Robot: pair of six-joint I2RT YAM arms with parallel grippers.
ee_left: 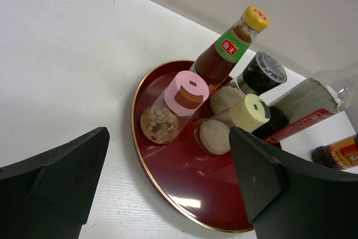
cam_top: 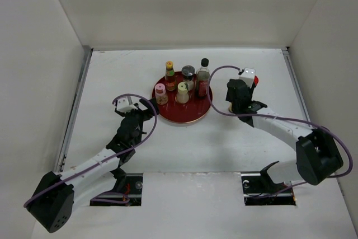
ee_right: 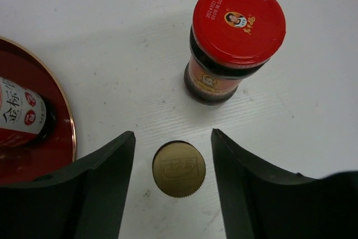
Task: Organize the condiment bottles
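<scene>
1. The counter (cam_top: 218,149) carries two stray bottles to the right of the round red tray (cam_top: 184,116). Five condiment bottles already stand on the tray, so the step in hand looks like picking up one stray to move it there.
2. The tall clear black-capped bottle (cam_top: 203,79) stands at the tray's right side, nearest the strays. I would bring the load in over the bare front of the tray, since that tall bottle looks easy to tip.
3. The red-capped jar (ee_right: 235,32) stands just beyond the target and apart from it. Lift straight up before swinging left, so the jar is not knocked.
4. The gold-capped bottle (ee_right: 179,169) stands upright on the counter, just off the tray's rim. In the wrist view it sits nearer the finger on the right, so centre the claw before squeezing. Grip below the cap, where the hold should be surer.
5. The right arm (cam_top: 279,124) reaches forward and left from its base, wrist pointing down over that bottle. The right claw (ee_right: 173,138) straddles the cap with fingers apart and counter showing on both sides. No clamp is visible yet.
6. The left arm (cam_top: 100,163) stretches forward and right to the tray's left rim. The left claw (ee_left: 168,132) is wide apart and empty, aimed across the tray at the pink-topped shaker (ee_left: 179,102) and cream-topped shaker (ee_left: 249,113).
</scene>
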